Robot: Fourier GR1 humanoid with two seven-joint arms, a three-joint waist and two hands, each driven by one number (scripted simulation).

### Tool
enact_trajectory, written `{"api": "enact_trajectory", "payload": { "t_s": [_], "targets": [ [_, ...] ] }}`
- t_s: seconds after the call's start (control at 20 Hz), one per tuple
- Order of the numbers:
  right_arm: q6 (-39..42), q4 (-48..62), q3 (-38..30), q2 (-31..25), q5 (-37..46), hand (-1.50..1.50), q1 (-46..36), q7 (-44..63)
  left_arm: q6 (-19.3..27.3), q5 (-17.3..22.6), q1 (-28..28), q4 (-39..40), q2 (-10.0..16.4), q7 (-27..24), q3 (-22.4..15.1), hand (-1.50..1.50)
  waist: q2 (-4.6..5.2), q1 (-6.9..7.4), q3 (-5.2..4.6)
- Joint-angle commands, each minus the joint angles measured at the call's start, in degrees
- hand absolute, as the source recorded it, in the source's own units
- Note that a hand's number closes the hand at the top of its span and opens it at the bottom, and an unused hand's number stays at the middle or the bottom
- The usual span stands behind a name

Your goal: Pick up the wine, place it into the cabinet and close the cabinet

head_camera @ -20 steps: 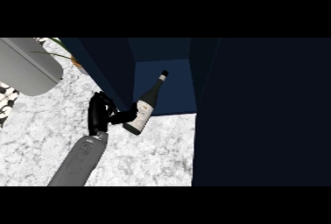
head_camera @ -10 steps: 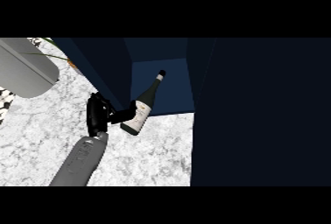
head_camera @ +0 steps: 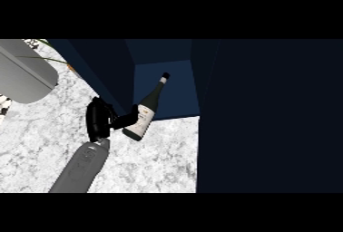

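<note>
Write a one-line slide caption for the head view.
Left hand holds dark glass wine bottle tilted, neck toward open navy cabinet, above white marble counter.

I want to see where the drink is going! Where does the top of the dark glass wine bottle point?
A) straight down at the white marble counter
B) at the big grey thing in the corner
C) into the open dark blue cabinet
C: the dark glass wine bottle, gripped by the black left hand, leans with its neck pointing into the open dark blue cabinet.

White marbled counter, grey rounded object, perhaps an appliance
</note>
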Motion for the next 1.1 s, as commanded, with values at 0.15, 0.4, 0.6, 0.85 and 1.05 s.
{"api": "enact_trajectory", "payload": {
  "t_s": [0.15, 0.4, 0.6, 0.85, 1.05],
  "targets": [
    [0.66, -1.69, -0.13, 0.11, -3.92, -1.50, -0.22, 0.50, -1.34, -6.80, -13.06, 8.59, -4.72, 5.60, -5.81, 1.50, 1.83, -3.01, -0.83],
    [1.14, -0.33, 0.19, 0.33, -3.63, -1.50, 0.52, -0.07, -0.56, -6.56, -12.50, 6.71, -5.29, 6.99, -5.67, 1.50, 1.84, -3.81, -0.86],
    [2.13, -0.20, -0.40, -0.23, -3.64, -1.50, -0.25, -0.54, 0.58, -7.50, -11.81, 6.23, -4.76, 10.08, -5.60, 1.50, 2.12, -4.60, -0.78],
    [2.50, -0.72, -0.60, -0.51, -3.81, -1.50, -0.38, -0.02, 3.63, -11.19, -9.94, 6.56, -4.58, 14.07, -6.40, 1.50, 2.22, -5.34, -0.70],
    [2.65, -0.01, -1.59, -0.39, -4.40, -1.50, -0.40, -0.62, 5.39, -14.70, -9.28, 7.27, -4.01, 15.90, -6.82, 1.50, 2.31, -4.93, -0.74]
  ]
}}
